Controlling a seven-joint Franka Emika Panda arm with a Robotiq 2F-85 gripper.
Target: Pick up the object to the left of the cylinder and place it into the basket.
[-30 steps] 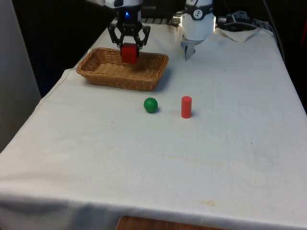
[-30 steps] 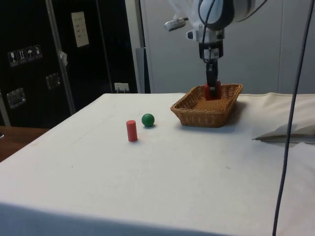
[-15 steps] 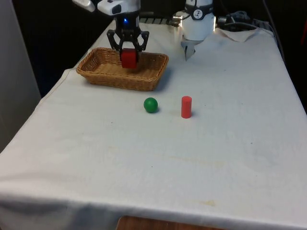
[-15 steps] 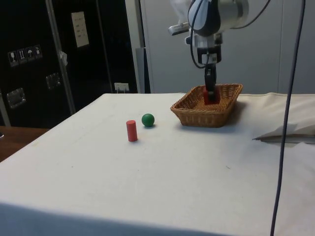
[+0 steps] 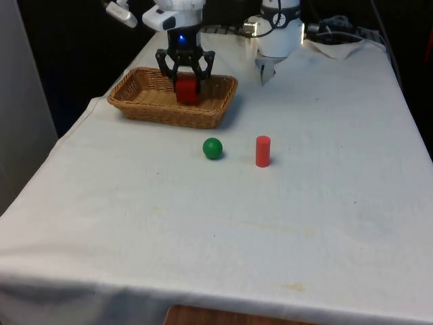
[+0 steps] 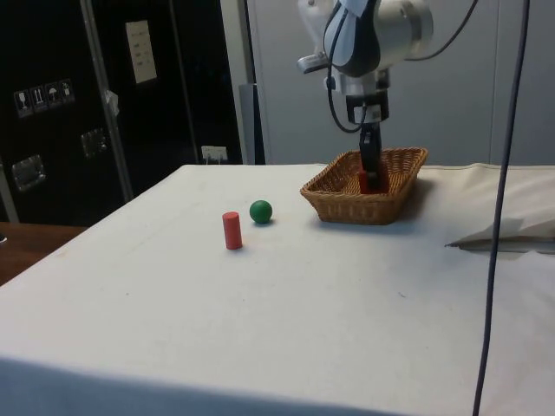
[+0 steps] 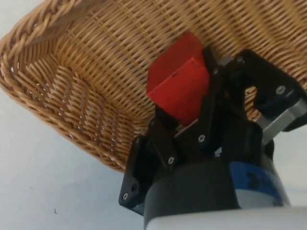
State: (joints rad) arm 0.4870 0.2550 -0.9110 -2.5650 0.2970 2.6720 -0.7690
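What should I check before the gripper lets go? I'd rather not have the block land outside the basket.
1. Block gripped between the fingers of the gripper: ok.
2. Block inside the rim of the basket in front and side views: ok.
3. Block resting on the basket floor: cannot tell.
4. Ball and cylinder on the cloth, apart from the basket: ok.
5. Block held level: ok.

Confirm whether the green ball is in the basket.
No, the green ball lies on the cloth beside the red cylinder, outside the basket.
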